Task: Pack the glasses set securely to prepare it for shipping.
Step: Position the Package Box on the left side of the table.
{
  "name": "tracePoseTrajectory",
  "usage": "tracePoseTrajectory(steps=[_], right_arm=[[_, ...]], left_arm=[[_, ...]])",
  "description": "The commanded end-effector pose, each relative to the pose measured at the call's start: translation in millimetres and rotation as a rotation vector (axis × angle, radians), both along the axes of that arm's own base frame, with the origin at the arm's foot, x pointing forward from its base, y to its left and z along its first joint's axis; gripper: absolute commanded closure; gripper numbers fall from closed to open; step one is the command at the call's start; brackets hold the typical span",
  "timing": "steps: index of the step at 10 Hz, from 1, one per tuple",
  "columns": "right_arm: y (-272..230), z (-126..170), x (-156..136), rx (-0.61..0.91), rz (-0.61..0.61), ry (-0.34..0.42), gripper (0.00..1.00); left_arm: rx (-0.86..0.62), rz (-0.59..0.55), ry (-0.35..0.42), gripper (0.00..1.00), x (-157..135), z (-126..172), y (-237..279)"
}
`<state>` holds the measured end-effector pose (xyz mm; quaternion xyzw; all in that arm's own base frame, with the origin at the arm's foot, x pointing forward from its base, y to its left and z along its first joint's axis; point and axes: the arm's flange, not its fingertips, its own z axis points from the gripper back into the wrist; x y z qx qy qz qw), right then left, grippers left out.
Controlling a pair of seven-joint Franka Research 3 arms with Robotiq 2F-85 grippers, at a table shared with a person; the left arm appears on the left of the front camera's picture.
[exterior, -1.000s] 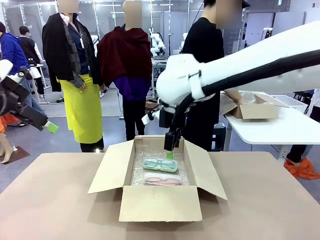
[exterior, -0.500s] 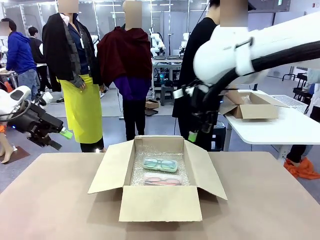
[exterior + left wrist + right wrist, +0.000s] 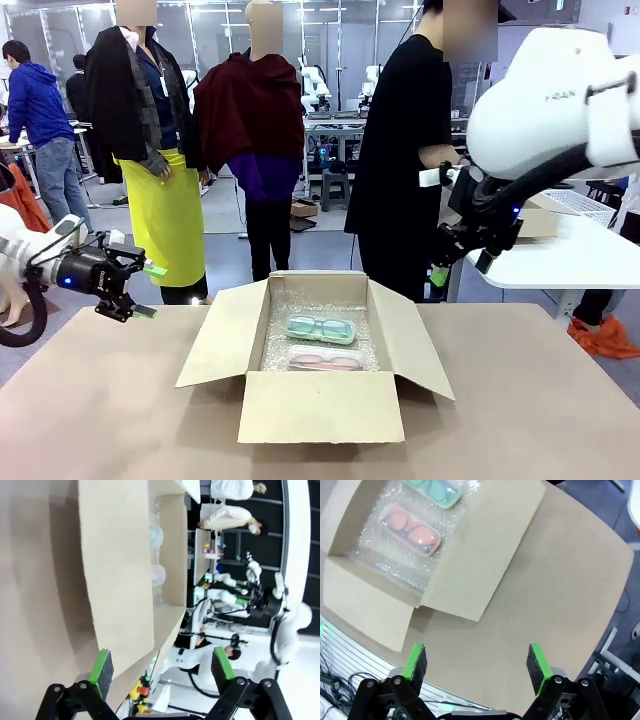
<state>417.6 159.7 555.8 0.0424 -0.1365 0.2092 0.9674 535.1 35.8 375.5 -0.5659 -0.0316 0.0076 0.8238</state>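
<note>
An open cardboard box [image 3: 318,405] stands mid-table, lined with bubble wrap. Inside lie two clear cases: the mint-green glasses case [image 3: 320,328] at the back and the pinkish-red glasses case [image 3: 325,358] in front of it. The right wrist view looks down on both, the green case [image 3: 432,488] and the pink case [image 3: 411,530]. My left gripper [image 3: 148,290] hovers open at the table's far left edge, level with the box's left flap [image 3: 117,575]. My right gripper [image 3: 440,275] hangs open above and to the right of the box, with nothing between its fingers [image 3: 416,660].
A person in black [image 3: 400,150] stands behind the box at the far side. A white side table [image 3: 560,255] with another cardboard box stands at the right. The brown table [image 3: 100,420] spreads bare around the box.
My right gripper has lifted out of the box and swung off to the right. My left gripper has come down and moved in toward the box's left side.
</note>
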Motion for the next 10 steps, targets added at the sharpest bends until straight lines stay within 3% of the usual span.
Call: tracePoseTrajectory(steps=[1,2,3,8,9,10], right_arm=[[-10.3,0.2,-14.3,0.052,-0.125,-0.062,0.00],[-17.2,0.5,-18.8,0.094,-0.164,-0.068,0.00],[-6.9,3.9,-6.5,0.017,-0.046,-0.020,0.00],[-6.9,3.9,-6.5,0.017,-0.046,-0.020,0.00],[-6.9,3.9,-6.5,0.017,-0.046,-0.020,0.00],[-6.9,3.9,-6.5,0.017,-0.046,-0.020,0.00]], left_arm=[[-0.051,0.005,-0.005,0.00,7.1,0.3,10.3],[-0.069,0.004,-0.016,0.00,9.4,-3.9,13.9],[-0.015,0.012,0.015,0.00,5.8,-8.8,4.8],[-0.029,0.005,0.015,0.00,8.5,-11.8,3.3],[-0.114,0.091,-0.050,0.00,18.1,-29.3,17.7],[-0.162,0.042,-0.075,0.00,18.5,-44.9,25.6]])
